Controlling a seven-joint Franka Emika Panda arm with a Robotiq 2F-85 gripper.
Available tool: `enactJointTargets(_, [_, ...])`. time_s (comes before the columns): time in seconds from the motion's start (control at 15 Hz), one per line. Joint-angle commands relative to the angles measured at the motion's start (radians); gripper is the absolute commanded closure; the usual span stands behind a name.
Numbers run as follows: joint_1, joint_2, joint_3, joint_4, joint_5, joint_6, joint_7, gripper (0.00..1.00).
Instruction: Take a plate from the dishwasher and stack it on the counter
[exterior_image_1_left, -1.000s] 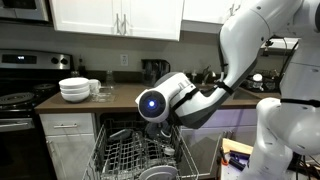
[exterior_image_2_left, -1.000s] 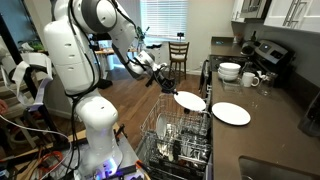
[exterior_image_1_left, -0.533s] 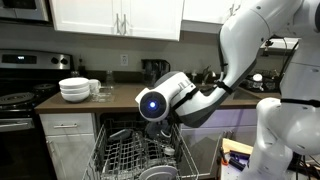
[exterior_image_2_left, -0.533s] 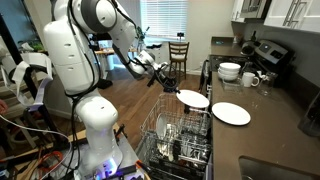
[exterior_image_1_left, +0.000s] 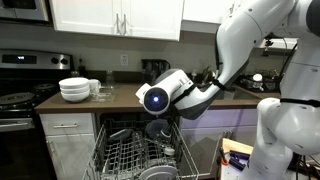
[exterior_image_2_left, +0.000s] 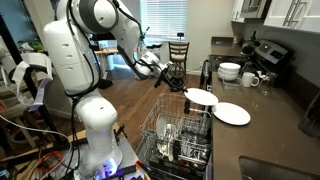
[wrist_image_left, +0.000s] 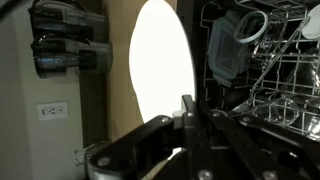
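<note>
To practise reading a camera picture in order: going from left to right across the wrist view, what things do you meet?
wall socket → plate → dishwasher rack

white upper cabinets (exterior_image_1_left: 115, 18) are seen on the back wall in an exterior view, with a grey backsplash (exterior_image_1_left: 100, 55) below them. an outlet (exterior_image_1_left: 124, 60) is set in the backsplash. a black stove (exterior_image_1_left: 18, 85) is placed at the picture's left edge, under a dark unit (exterior_image_1_left: 22, 8) that cannot be identified. a white drawer front (exterior_image_1_left: 68, 125) is noted just beside the stove. in an exterior view a wood floor (exterior_image_2_left: 125, 105) is shown, lit by daylight from a window (exterior_image_2_left: 163, 15) fitted with blinds at the far end of the room. a wooden chair (exterior_image_2_left: 179, 52) is stood below the window. in the wrist view a pale wall (wrist_image_left: 15, 110) bearing a double socket (wrist_image_left: 52, 110) is recorded.
</note>
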Motion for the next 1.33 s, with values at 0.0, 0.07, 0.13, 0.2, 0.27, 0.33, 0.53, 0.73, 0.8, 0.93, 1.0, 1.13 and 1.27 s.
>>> enactJointTargets(0.0, [-0.034,-0.01,-0.023,0.009,-0.071,0.045,0.006,0.98])
enactJointTargets(0.07, [-0.042,-0.008,-0.032,0.01,-0.084,0.059,0.009,0.98])
enactJointTargets(0.13, [-0.048,-0.008,-0.041,0.012,-0.095,0.072,0.008,0.98])
enactJointTargets(0.2, [-0.056,-0.006,-0.049,0.014,-0.106,0.087,0.008,0.98])
enactJointTargets(0.27, [-0.064,-0.005,-0.058,0.017,-0.118,0.103,0.007,0.98])
enactJointTargets(0.33, [-0.071,-0.002,-0.067,0.019,-0.129,0.119,0.007,0.98])
enactJointTargets(0.53, [-0.093,0.008,-0.092,0.03,-0.147,0.159,0.002,0.98])
enactJointTargets(0.73, [-0.09,0.006,-0.089,0.01,-0.103,0.151,-0.003,0.95])
enactJointTargets(0.8, [-0.09,0.008,-0.089,0.007,-0.102,0.151,-0.003,0.95])
enactJointTargets(0.93, [-0.088,0.011,-0.086,0.004,-0.101,0.151,-0.003,0.95])
enactJointTargets(1.0, [-0.087,0.019,-0.085,0.011,-0.107,0.139,0.006,0.99])
enactJointTargets(1.13, [-0.092,0.026,-0.09,0.016,-0.116,0.147,0.005,0.99])
enactJointTargets(1.27, [-0.098,0.033,-0.096,0.021,-0.128,0.157,0.004,0.99])
